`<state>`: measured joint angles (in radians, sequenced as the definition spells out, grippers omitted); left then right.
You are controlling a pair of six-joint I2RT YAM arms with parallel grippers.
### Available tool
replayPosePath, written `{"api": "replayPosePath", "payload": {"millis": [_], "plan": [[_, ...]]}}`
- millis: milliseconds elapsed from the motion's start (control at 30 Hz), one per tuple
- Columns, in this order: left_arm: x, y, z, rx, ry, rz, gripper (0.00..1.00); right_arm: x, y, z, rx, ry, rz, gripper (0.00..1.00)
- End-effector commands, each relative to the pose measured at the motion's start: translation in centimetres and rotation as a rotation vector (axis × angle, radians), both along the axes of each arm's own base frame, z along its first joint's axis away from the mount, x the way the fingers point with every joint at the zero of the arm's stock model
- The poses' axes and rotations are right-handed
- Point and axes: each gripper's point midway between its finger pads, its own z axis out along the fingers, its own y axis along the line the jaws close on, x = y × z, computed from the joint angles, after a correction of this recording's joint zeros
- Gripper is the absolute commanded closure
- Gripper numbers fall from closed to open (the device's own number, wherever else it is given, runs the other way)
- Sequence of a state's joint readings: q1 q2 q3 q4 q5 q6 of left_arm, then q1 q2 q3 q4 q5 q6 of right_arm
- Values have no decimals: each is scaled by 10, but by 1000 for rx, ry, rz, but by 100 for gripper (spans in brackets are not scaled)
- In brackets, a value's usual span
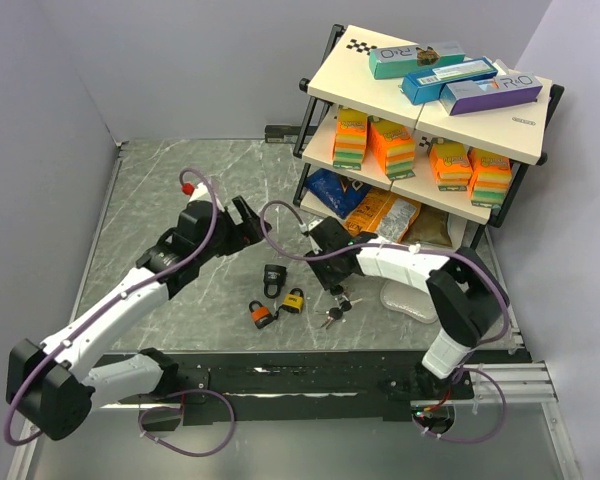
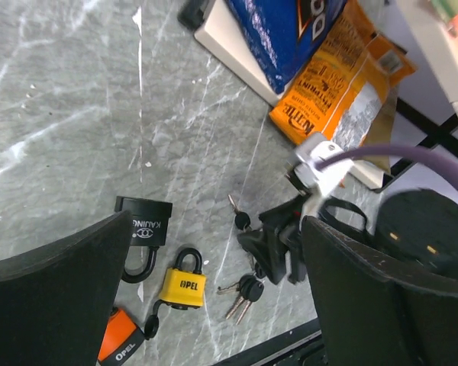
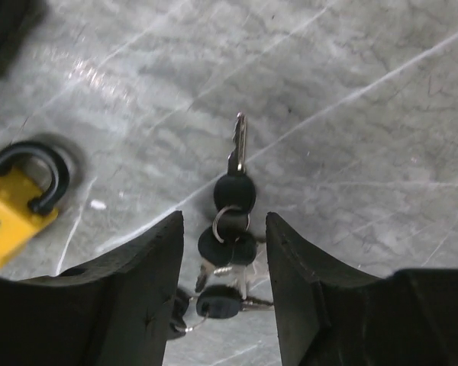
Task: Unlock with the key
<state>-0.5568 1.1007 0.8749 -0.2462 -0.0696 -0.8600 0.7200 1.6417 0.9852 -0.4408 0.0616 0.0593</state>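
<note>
On grey marbled tabletop (image 1: 180, 190), grey-walled (image 1: 180, 70), left claw (image 1: 248, 222) spread, right claw (image 3: 225, 252) spread astride keys (image 3: 233, 192).

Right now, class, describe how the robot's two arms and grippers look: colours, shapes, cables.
The left arm and right arm have white links with chunky black joints. A purple cable loops along each; the left one carries a red cap. The left gripper and right gripper have broad matte-black fingers.

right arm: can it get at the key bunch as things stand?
Probably yes. The right gripper hangs right over the key bunch, a finger on each side of the black heads, jaws apart, nothing else between. The yellow padlock lies off to one side.
</note>
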Motion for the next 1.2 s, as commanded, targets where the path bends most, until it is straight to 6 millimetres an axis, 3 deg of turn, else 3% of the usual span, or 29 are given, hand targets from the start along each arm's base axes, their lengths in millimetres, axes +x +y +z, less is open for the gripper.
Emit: {"api": "replayPosePath", "payload": {"millis": [0,567,1033,1167], "plan": [[0,13,16,-16,-45,60,4,9,-1,6,-42,-14,-31,47],[3,18,14,-10,-40,56,4,18,2,-14,-98,23,-28,52],[0,25,15,-27,-25,86,4,8,0,-18,-119,79,-57,61],[-2,25,17,-38,-20,89,4,6,2,-21,-122,106,-64,76]]}}
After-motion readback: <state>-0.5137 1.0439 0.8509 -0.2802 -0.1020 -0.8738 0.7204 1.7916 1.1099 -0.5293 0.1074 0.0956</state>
